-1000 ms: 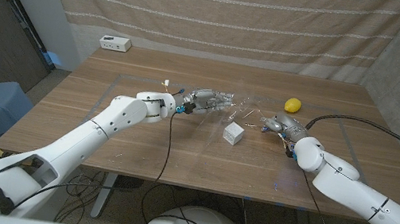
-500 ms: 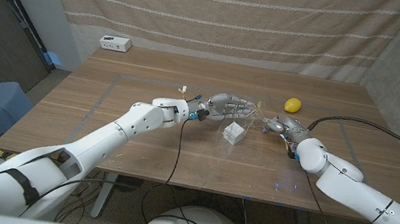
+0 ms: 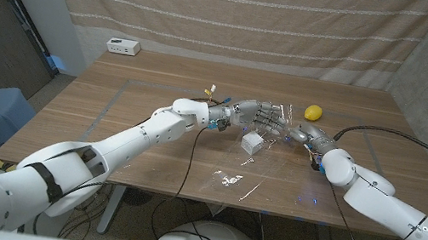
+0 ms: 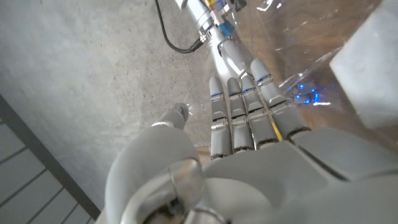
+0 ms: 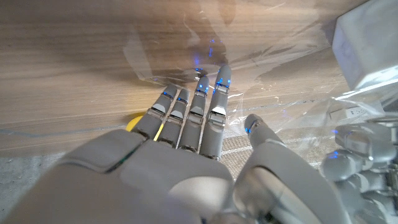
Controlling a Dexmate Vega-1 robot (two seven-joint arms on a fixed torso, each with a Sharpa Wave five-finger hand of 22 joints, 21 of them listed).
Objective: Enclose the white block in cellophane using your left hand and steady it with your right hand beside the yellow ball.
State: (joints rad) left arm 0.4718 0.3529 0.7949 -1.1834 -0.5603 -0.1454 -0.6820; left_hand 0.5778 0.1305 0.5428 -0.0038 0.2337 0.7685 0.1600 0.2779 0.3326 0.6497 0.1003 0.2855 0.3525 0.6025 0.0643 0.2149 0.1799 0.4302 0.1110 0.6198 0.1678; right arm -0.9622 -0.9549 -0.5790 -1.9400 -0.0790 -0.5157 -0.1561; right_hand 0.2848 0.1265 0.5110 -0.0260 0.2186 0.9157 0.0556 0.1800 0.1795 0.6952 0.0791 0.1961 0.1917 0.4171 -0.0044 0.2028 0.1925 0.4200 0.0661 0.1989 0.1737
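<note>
White block [image 3: 251, 142] sits on the wooden table [image 3: 108, 133] between my two hands, under a sheet of clear cellophane [image 3: 274, 121] that catches the light as glints above and in front of it; in the head view I see my left hand [image 3: 259, 115] reaching in from the left past the block's far side, fingers extended toward my right hand [image 3: 302, 136], which meets it just beside the block. From the left wrist camera the left fingers [image 4: 239, 112] lie straight and close together, with the block's pale corner [image 4: 373, 74] and creased cellophane [image 4: 298, 37] next to them; I cannot tell whether they pinch the film. From the right wrist camera my right hand's fingers [image 5: 199, 112] are stretched out over wrinkled cellophane [image 5: 186, 56] on the tabletop, thumb apart, and whether they press or hold the sheet I cannot tell either; the block [image 5: 367, 43] shows at the edge there. Yellow ball [image 3: 313, 112] rests on the table just behind the right hand, apart from the block. A small white box [image 3: 123, 46] stands at the table's far left corner, and a striped curtain [image 3: 240, 12] hangs behind
</note>
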